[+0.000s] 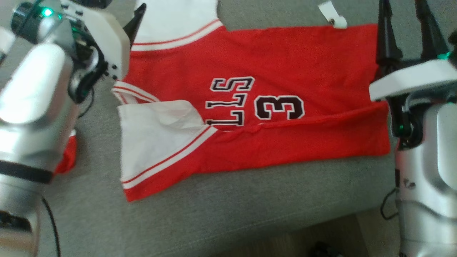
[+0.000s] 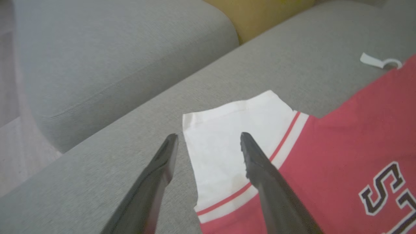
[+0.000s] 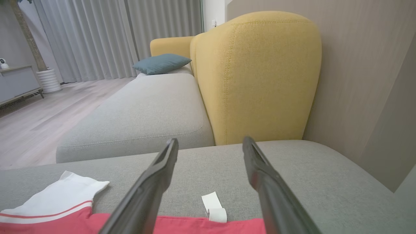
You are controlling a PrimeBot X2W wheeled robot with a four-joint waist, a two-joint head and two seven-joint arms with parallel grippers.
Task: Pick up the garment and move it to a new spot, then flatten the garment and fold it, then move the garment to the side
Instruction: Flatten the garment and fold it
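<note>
Red jersey (image 1: 285,64) lies partly folded on the grey sofa (image 1: 250,200), left gripper (image 2: 208,138) and right gripper (image 3: 210,143) fingers (image 3: 260,172) spread wide, empty.

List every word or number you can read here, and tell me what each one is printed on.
"LLS": black letters edged in white on the red jersey, lying sideways in the head view; the rest of the word disappears under a fold of the jersey.
"3": a black number beside those letters, on the same jersey; the fold may hide more.
White tag at the jersey's edge: no print can be made out.
</note>
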